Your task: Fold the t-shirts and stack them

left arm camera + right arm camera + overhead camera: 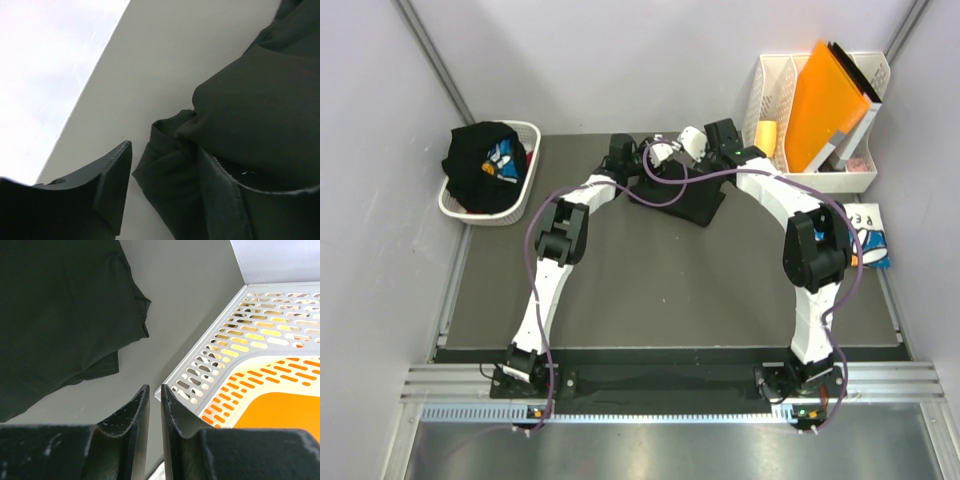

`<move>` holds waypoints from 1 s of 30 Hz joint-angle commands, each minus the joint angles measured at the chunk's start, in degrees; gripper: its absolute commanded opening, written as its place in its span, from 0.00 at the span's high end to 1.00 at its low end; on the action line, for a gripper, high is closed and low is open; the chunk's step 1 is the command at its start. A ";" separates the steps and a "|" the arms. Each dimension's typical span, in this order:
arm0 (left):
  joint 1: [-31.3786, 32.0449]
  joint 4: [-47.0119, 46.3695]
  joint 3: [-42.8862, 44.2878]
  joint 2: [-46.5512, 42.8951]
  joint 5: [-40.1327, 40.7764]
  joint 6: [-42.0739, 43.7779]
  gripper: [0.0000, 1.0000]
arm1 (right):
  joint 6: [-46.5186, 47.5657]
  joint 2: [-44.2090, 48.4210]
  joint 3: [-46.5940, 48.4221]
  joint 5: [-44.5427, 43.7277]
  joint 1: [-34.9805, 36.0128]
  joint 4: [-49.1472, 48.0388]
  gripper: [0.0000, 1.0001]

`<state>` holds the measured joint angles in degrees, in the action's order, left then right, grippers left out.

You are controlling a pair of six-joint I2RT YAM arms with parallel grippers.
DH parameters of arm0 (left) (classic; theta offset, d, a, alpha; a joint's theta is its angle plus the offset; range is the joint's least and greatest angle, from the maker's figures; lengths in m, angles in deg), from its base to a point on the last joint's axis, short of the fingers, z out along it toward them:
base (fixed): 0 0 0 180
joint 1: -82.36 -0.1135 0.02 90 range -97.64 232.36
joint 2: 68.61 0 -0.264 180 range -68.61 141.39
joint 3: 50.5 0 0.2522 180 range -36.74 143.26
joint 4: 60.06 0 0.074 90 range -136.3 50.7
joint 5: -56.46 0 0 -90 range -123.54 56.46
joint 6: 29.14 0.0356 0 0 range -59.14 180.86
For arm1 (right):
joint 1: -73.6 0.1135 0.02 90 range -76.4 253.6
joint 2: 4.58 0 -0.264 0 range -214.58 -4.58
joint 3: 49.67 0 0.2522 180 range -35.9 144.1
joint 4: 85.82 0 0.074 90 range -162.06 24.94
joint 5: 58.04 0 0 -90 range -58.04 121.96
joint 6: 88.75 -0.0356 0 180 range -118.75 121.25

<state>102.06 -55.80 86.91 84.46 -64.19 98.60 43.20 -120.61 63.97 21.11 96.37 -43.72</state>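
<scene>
Shirt update: black t-shirt (pixel 677 195) lies folded far-centre on the surface (pixel 620 285), at 3 o'clock just beside my left claw (pixel 662 155), which is about half open. My right claw (pixel 153 390), a narrow empty slit, has it at 10 o'clock, farther off.

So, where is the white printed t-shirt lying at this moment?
In the top view, the white printed t-shirt lies at the right edge of the table, just on the near side of the white file rack that holds the orange folder.
</scene>
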 commanded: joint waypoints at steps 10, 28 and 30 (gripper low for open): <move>-1.33 -6.14 -5.79 -6.56 21.50 3.74 0.22 | -0.64 -0.08 2.61 0.57 0.70 -2.23 0.81; -2.48 -19.85 -10.63 -9.81 32.30 2.87 0.20 | -0.56 0.89 0.85 0.31 1.23 -2.06 0.80; -2.57 -21.78 -10.80 -10.07 34.33 2.96 0.20 | -0.56 1.06 0.06 0.13 1.23 -2.15 0.80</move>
<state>100.14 -69.87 76.58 80.01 -35.43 102.34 43.16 -120.61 63.95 21.26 96.52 -43.72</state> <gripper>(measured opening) 0.798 0.203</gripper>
